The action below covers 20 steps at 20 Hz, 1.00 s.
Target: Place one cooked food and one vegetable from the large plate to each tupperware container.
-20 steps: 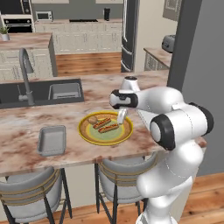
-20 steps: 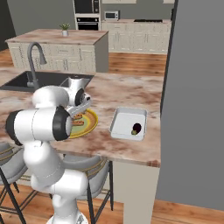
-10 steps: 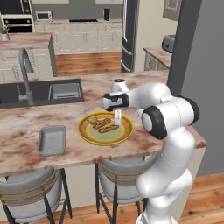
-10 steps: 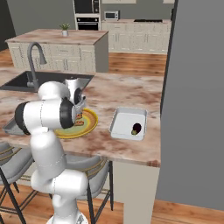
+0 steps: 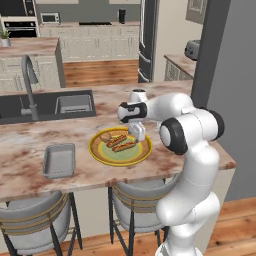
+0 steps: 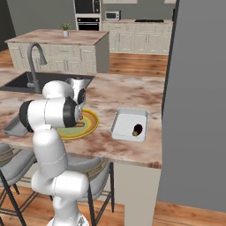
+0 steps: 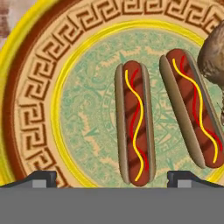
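This was a home kitchen, and an open-plan one. A marble-topped table [image 5: 30, 145] ran across the room with a dark sink [image 5: 47, 106] and a tall curved faucet [image 5: 29, 85] set into it. Padded bar stools [image 5: 35, 212] were tucked under its near edge. Behind stood cream cabinets [image 5: 100, 47], a built-in oven [image 6: 87, 6], a microwave [image 5: 49, 18] and a toaster [image 5: 193, 49], all over warm wooden flooring [image 5: 100, 72].

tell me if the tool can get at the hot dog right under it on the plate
Probably yes: the open tool hangs straight over the nearer hot dog, its tips straddling it. The second hot dog lies apart, and nothing covers it on the large plate.
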Motion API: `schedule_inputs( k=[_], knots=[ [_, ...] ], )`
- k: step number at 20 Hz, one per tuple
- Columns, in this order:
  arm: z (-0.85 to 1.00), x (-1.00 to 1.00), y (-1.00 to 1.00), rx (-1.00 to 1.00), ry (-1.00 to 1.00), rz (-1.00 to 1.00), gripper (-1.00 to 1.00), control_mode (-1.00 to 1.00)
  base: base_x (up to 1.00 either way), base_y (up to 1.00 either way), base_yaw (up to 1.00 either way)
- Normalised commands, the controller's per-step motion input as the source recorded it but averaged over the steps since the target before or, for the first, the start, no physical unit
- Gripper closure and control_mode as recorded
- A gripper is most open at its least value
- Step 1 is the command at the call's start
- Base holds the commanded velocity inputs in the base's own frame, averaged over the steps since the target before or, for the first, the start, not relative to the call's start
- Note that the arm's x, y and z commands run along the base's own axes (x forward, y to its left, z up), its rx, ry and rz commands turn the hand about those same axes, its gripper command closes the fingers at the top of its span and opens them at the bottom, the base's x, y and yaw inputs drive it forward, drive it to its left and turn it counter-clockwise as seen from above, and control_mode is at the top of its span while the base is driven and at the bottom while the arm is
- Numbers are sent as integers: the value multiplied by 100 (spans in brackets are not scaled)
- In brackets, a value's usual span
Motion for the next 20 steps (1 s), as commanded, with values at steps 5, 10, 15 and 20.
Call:
schedule_inputs(
  k=[5, 10, 15, 20],
  knots=[
    [-19, 8, 0, 0, -3, 26, -100, -100, 0, 0, 0],
    [-22, 2, 0, 0, 0, 15, -100, -100, 0, 0, 0],
    [-19, 4, 0, 0, 0, 2, -100, -100, 0, 0, 0],
    [-2, 3, 0, 0, 0, 0, -100, -100, 0, 0, 0]
  ],
)
